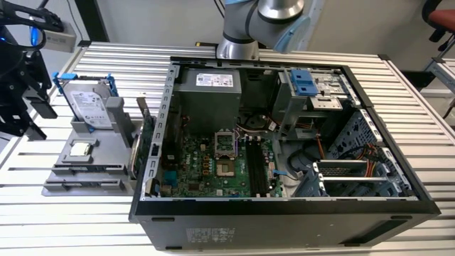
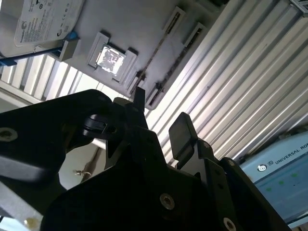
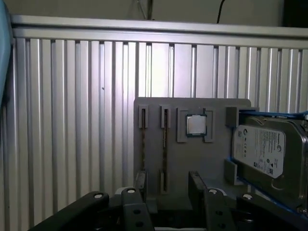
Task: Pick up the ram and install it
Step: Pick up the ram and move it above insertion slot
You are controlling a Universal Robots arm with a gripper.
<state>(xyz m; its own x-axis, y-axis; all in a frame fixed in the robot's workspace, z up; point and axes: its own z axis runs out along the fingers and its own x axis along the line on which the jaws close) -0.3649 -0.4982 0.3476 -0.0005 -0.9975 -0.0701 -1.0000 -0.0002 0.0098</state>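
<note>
black two-finger gripper [image 3: 167, 185] hangs spread open, empty, near the grey slotted holder [image 3: 207, 159] and silver hard drive [image 3: 264, 154] on the ribbed metal tabletop [image 3: 72, 120].

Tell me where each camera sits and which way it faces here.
Exterior view: off the arm, high up, looking down into the open computer case on the slatted table; the arm's base stands beyond it.
First wrist view: on the arm, facing the grey holder with its processor chip and hard drive; open fingers show in front.
Second wrist view: on the arm, close behind the fingers, facing the holder at a slant.
Shared: all three show the holder and hard drive.
</note>
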